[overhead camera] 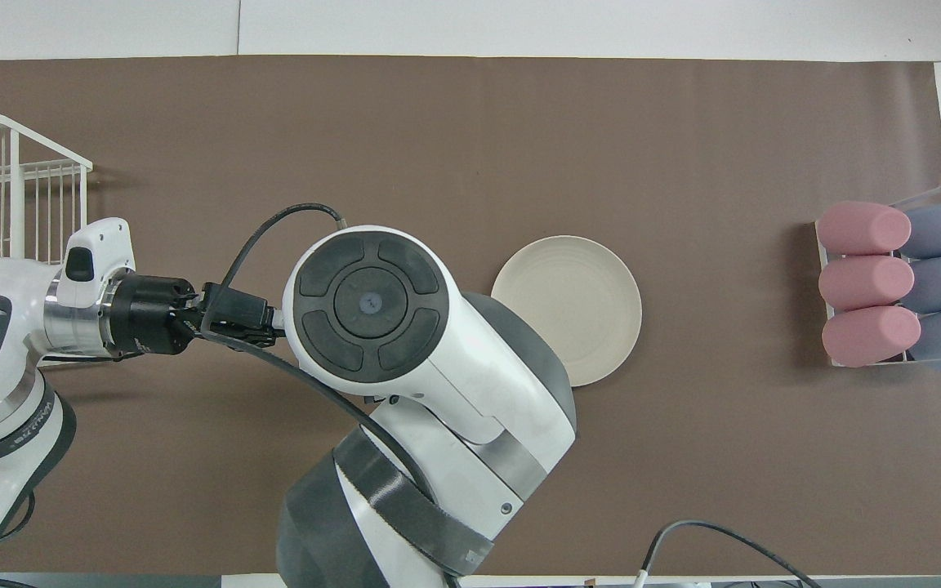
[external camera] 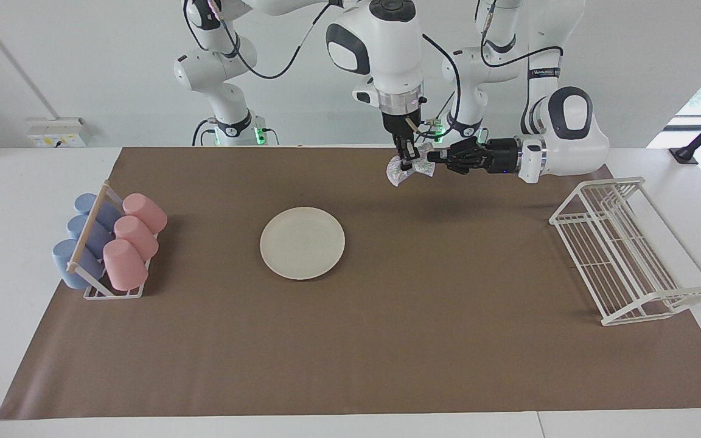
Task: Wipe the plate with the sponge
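A white counter (external camera: 22,340) under a matte brown mat (external camera: 387,340) stands before a plain white wall. Over the mat's robot-side edge, the right claw (external camera: 407,159) points down, clenched on the crinkled, silvery mesh sponge (external camera: 400,172); the left claw (external camera: 432,157), reaching sideways, is clenched on the same wad. The smooth, round cream plate (external camera: 302,243) lies flat mid-mat. A rack of pink and blue cups (external camera: 110,244) sits toward the right arm's end, a white wire rack (external camera: 624,249) toward the left arm's end.
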`<state>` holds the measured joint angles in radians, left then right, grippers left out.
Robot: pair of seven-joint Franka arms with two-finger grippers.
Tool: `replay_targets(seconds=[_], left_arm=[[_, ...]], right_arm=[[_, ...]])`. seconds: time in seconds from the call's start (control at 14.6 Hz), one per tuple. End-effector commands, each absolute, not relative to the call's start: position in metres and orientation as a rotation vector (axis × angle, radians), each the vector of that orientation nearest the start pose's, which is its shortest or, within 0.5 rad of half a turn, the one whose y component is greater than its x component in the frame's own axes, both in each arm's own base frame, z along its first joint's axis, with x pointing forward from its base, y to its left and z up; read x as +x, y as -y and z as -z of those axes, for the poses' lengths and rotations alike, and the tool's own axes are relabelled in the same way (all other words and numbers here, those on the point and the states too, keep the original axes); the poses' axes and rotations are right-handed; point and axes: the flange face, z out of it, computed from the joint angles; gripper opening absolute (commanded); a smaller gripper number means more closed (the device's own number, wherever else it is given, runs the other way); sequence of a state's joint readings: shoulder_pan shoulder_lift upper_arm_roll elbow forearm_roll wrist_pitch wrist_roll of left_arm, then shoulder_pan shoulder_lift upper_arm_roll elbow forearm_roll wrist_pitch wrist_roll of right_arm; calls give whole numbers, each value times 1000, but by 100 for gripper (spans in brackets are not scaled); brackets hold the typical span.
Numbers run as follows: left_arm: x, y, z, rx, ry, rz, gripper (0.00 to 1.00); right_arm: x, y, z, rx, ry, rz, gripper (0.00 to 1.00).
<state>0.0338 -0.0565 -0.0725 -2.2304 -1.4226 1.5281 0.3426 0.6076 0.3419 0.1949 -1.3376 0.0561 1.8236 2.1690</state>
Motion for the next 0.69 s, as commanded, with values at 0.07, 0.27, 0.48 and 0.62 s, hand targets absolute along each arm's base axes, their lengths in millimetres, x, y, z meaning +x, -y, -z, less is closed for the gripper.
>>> replay_targets(seconds=[0.07, 0.27, 0.48, 0.62], left_arm=[[474, 127, -446, 1661, -90, 301, 0], [474, 128, -448, 1664, -81, 302, 100], [475, 125, -448, 1664, -84, 301, 100], [475, 124, -447, 1666, -85, 300, 100]], right_arm=[[477, -469, -556, -2300, -1894, -170, 0], [477, -469, -556, -2300, -1892, -169, 0], [473, -466, -554, -2335, -1908, -157, 0], [469, -458, -541, -2361, -1917, -149, 0]])
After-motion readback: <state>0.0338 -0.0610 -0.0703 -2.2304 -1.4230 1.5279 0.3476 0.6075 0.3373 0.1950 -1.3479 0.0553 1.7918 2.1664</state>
